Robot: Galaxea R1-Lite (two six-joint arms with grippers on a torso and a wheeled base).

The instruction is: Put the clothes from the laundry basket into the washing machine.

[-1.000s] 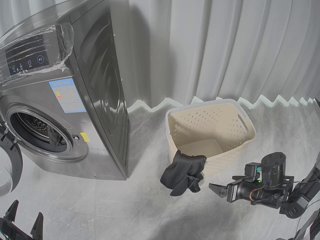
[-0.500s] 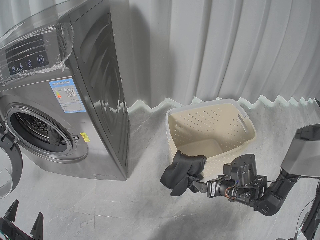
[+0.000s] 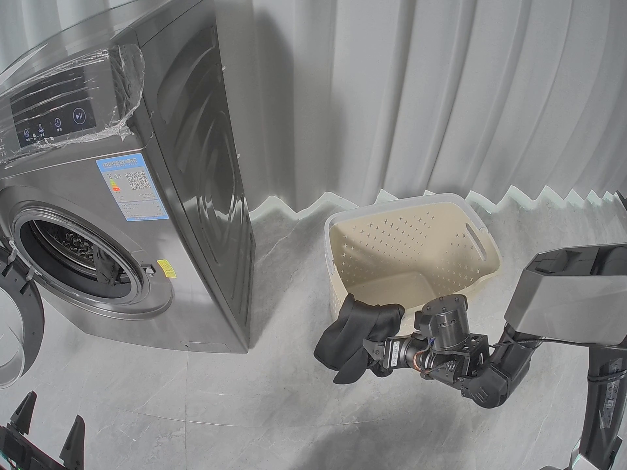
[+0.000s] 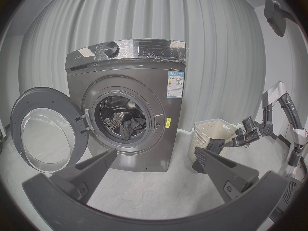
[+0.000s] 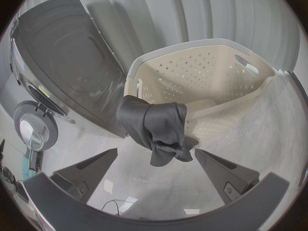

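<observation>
The right pincer (image 3: pixel 372 351) sits low near the floor with its jaws spread wide, so nothing is clamped. The black garment (image 3: pixel 358 337) is draped over the near rim of the laundry basket (image 3: pixel 418 243). Its bunched lower end hangs right between that pincer's fingertips (image 5: pixel 102 162) in the right wrist view. Can't really tell if the tips touch the cloth, though. The basket stands just past the garment, straight ahead of the pincer.

The washing machine (image 3: pixel 183 164) is off to the right pincer's left, well apart from it, with its round door (image 4: pixel 45 129) swung fully open. The left pincer (image 4: pixel 154 154) hangs low too, well to the left of the right one, jaws just as wide and holding nothing. It's pointed at the machine's front — a dark piece of clothing (image 4: pixel 131 127) lies in the drum opening straight ahead of it. The basket and the right pincer show off to its right. A white curtain (image 3: pixel 424 86) hangs beyond the basket, far from both pincers.
</observation>
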